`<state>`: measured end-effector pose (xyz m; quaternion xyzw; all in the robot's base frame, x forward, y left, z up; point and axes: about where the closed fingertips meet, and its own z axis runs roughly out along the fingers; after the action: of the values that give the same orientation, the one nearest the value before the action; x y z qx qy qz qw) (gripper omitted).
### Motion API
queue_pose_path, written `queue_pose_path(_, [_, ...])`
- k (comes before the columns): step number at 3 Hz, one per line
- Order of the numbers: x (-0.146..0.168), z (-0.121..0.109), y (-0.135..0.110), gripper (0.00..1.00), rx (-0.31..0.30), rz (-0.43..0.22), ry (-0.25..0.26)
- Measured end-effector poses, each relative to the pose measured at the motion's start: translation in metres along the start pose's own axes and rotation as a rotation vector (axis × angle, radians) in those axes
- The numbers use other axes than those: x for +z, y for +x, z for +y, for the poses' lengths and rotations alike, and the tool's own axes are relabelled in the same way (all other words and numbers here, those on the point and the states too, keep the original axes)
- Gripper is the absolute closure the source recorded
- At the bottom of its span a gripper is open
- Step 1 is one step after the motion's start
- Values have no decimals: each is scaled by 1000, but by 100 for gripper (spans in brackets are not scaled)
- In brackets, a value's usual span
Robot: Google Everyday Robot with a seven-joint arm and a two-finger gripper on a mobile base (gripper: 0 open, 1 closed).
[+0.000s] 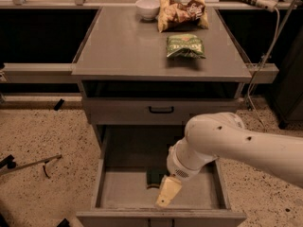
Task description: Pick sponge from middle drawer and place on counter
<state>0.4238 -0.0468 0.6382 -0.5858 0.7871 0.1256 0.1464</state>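
Observation:
The sponge (154,177), dark green, lies on the floor of the open middle drawer (120,188), near its centre; my wrist covers its right part. My gripper (166,193) hangs inside the drawer just right of and in front of the sponge, its cream fingers pointing down toward the drawer's front. The white arm reaches in from the right. The counter (128,44) is the flat grey cabinet top above.
On the counter stand a white bowl (147,7), a yellow-brown snack bag (182,12) and a green snack bag (185,46). A shallower shut drawer with a black handle (161,110) sits above the open one. A cable (265,56) hangs at right; speckled floor surrounds the cabinet.

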Motion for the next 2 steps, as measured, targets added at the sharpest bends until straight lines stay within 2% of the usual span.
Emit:
queue_pose_path(1, [3,-13,-13,0,63,-43,56])
queue_pose_path(2, [3,-13,-13,0,64,-43,56])
